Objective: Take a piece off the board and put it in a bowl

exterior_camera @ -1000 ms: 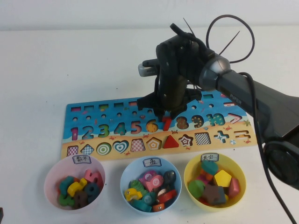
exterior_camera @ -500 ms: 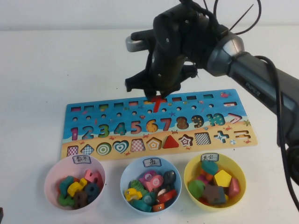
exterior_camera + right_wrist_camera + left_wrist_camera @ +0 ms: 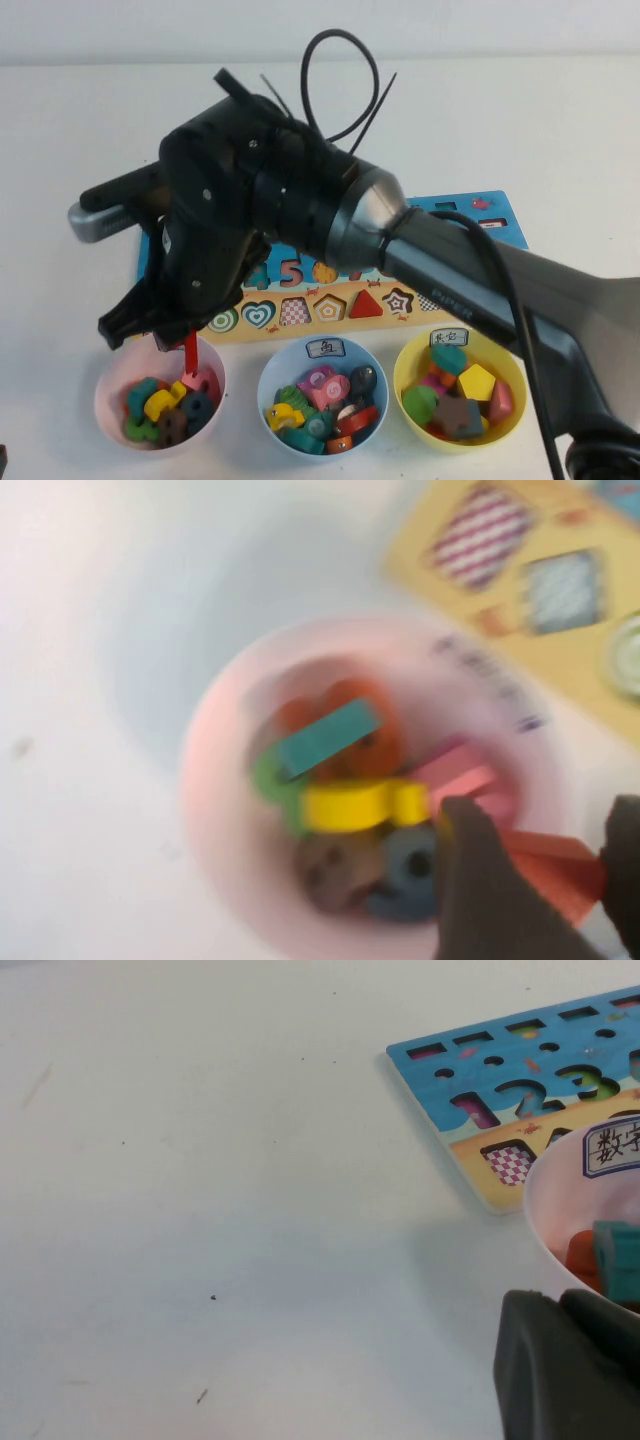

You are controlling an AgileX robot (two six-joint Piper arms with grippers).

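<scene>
My right gripper [image 3: 185,345] is shut on the red numeral 7 piece [image 3: 190,355] and holds it just above the pale pink bowl [image 3: 112,378], over its rim nearest the board. In the right wrist view the red piece [image 3: 555,875] sits between the dark fingers [image 3: 480,880] above the bowl [image 3: 225,780], which holds several coloured numeral blocks. The long blue and sandy board [image 3: 470,290] lies behind the bowls, largely hidden by my right arm. My left gripper [image 3: 570,1370] shows only as a dark mass at the bottom left corner of the high view, well away from the board.
A light blue bowl [image 3: 275,375] and a yellow bowl [image 3: 510,365], both with several blocks, stand in a row to the right of the pink bowl. The right arm's black cables loop above the board. White table lies all around.
My right gripper has lifted the red 7 out of its slot on the board and carried it left and toward the front, to above the pink bowl.
</scene>
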